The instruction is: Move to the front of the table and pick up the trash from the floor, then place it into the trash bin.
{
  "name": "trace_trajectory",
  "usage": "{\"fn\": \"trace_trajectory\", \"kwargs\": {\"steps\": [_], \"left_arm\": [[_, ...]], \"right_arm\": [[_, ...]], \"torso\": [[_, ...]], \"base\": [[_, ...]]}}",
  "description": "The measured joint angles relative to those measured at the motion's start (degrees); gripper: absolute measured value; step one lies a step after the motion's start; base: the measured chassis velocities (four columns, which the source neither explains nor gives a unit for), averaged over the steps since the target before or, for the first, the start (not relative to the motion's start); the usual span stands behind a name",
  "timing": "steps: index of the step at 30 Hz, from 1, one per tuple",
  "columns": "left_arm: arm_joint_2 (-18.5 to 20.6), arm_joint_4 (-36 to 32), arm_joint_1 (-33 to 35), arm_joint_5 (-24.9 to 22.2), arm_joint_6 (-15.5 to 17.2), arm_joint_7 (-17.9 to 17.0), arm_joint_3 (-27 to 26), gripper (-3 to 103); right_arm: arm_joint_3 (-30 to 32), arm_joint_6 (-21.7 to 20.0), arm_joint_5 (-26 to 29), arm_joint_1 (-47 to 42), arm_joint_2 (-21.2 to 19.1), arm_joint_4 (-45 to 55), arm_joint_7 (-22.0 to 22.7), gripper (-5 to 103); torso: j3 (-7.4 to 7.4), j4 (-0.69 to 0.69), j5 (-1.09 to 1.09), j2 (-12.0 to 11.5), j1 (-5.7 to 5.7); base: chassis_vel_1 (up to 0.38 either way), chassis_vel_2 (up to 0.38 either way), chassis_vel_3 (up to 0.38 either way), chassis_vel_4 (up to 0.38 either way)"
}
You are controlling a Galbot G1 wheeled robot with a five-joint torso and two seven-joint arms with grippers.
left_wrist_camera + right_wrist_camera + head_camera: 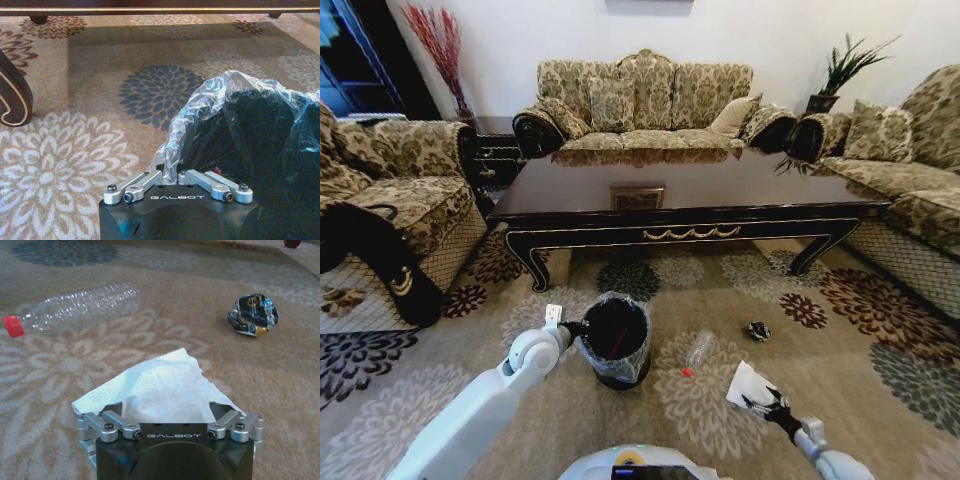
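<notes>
Gripping the bin's (616, 340) rim with its thin liner (200, 115), the left jaws (178, 176) could tear it or tip the bin. Right jaws (170, 415) straddle the paper (160, 385) on the carpet, open; closing shallow might miss. Bottle (698, 352) and wad (758, 331) lie nearby, before the table (690, 190).

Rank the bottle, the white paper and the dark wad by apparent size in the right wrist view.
1. white paper, though it lies nearest the camera, so its true rank against the bottle is unsure
2. bottle
3. dark wad
</notes>
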Motion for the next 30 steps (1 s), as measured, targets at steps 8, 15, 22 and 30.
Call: {"fn": "trace_trajectory", "kwargs": {"steps": [8,15,22,30], "left_arm": [[-0.09,0.00,0.07,0.04,0.00,-0.21,0.13,3],[-0.24,0.01,0.14,0.03,0.00,-0.65,0.15,3],[-0.29,0.29,-0.23,-0.37,0.00,-2.12,0.98,3],[-0.62,0.22,-0.69,-0.17,0.00,-2.30,2.59,3]], "right_arm": [[0.03,-0.01,0.25,0.17,-0.16,-0.62,-0.61,68],[0.22,-0.01,0.32,-0.43,-0.41,0.32,-0.67,41],[0.55,-0.01,0.77,-1.05,-0.74,1.58,-0.84,14],[1.99,0.02,2.09,-2.95,-1.55,5.04,-0.85,0]], "torso": [[0.00,-0.01,0.00,0.00,0.00],[0.00,-0.01,0.00,0.00,0.00],[0.00,-0.01,0.00,0.00,0.00],[0.00,-0.01,0.00,0.00,0.00]], "base": [[0.000,0.000,0.000,0.000],[0.000,0.000,0.000,0.000],[0.000,0.000,0.000,0.000],[0.000,0.000,0.000,0.000]]}}
